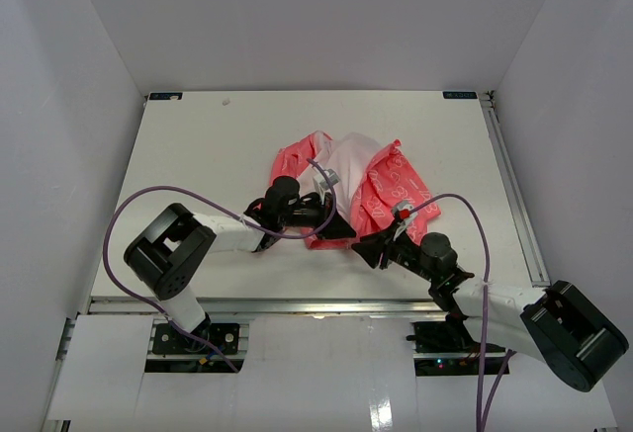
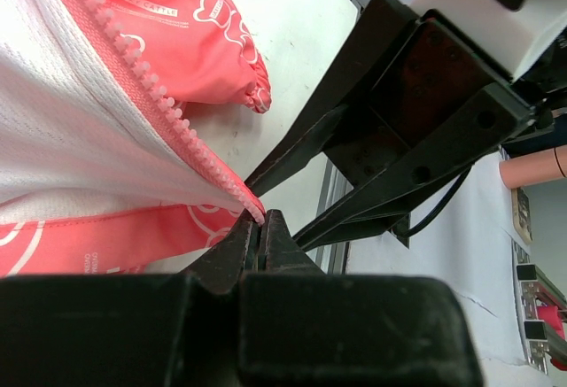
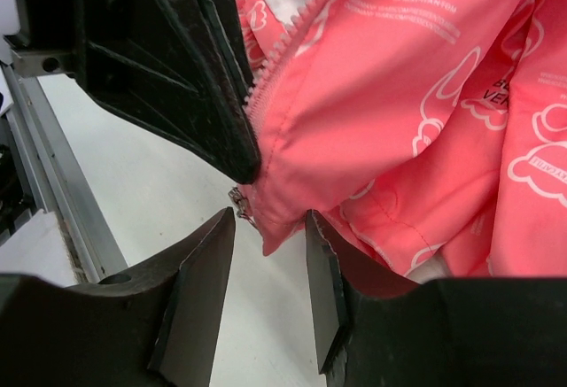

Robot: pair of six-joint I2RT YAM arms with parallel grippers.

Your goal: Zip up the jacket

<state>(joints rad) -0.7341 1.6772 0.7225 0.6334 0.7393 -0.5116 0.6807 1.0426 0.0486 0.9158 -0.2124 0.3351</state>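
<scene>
The coral-pink jacket [image 1: 391, 190] lies crumpled mid-table, front open, its white lining [image 1: 346, 160] showing. My left gripper [image 1: 334, 226] is at the jacket's near hem. In the left wrist view the left gripper [image 2: 260, 219] is shut on the bottom end of the pink zipper teeth [image 2: 151, 95]. My right gripper [image 1: 368, 247] sits just right of it, tips almost touching. In the right wrist view the right gripper [image 3: 268, 219] is open around the bottom corner of the same front panel [image 3: 399, 95], not clamped. A small metal zipper slider [image 3: 239, 203] hangs there, under the left gripper's black finger [image 3: 177, 68].
The white table [image 1: 218, 145] is boxed in by white walls. A metal rail [image 1: 514, 185] runs along its right edge and another along the near edge [image 1: 297, 303]. Purple cables [image 1: 129, 205] loop over both arms.
</scene>
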